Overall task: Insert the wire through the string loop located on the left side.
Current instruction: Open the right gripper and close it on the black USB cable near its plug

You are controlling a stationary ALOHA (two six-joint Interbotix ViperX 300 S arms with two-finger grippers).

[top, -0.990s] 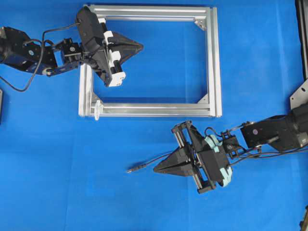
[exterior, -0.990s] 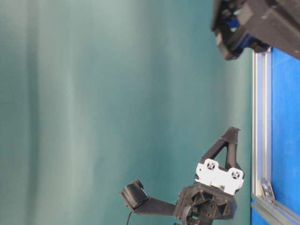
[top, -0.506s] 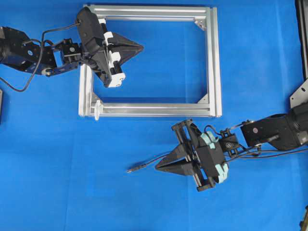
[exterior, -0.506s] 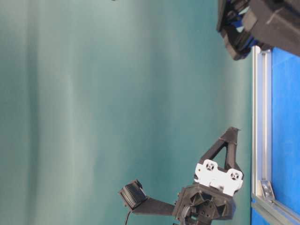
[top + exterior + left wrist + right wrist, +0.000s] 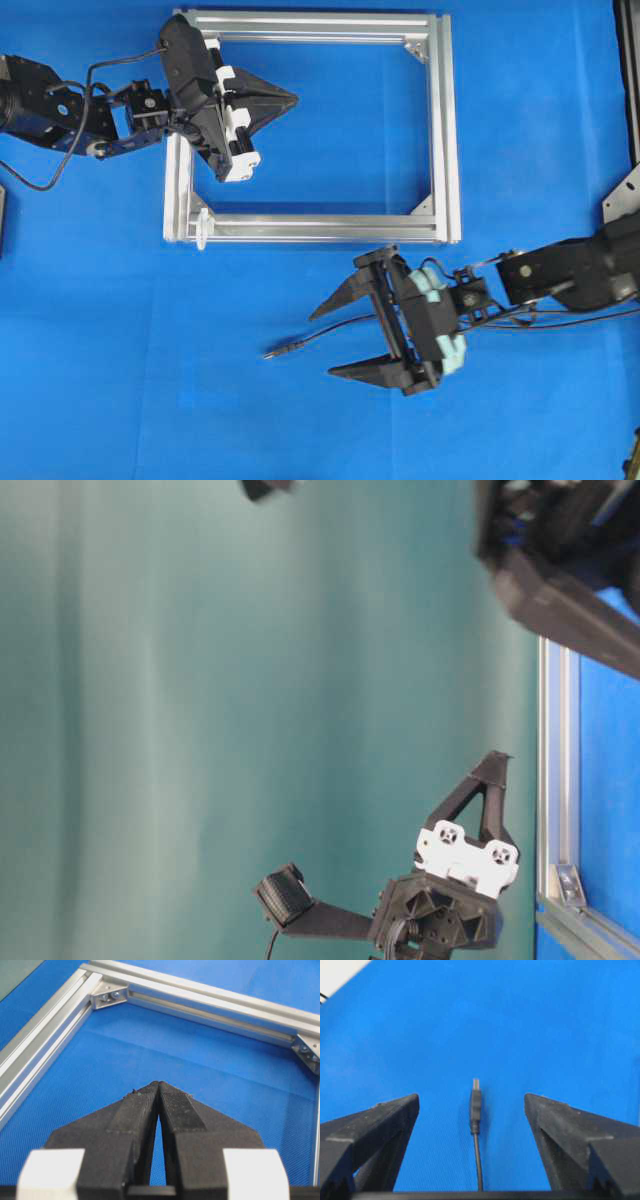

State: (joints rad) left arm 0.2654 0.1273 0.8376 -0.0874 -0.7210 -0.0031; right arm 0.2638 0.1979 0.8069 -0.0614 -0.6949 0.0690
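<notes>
Wire (image 5: 300, 345) between splayed right tool (image 5: 322, 342) fingers

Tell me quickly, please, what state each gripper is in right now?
Left gripper: closed, holding nothing.
Right gripper: open, holding nothing; the wire lies on the table between its fingers.

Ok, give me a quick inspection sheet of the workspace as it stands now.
Surface: blue mat, bare around the wire.
Job's things: wire lies flat, plug tip pointing left; string loop at the aluminium frame lower-left corner, unthreaded.
Clutter: nothing seen.
Grippers: left tool shut, empty, over the frame; right tool open, straddling the wire.
Cables: black arm cables on both arms.
Surroundings: teal backdrop.
</notes>
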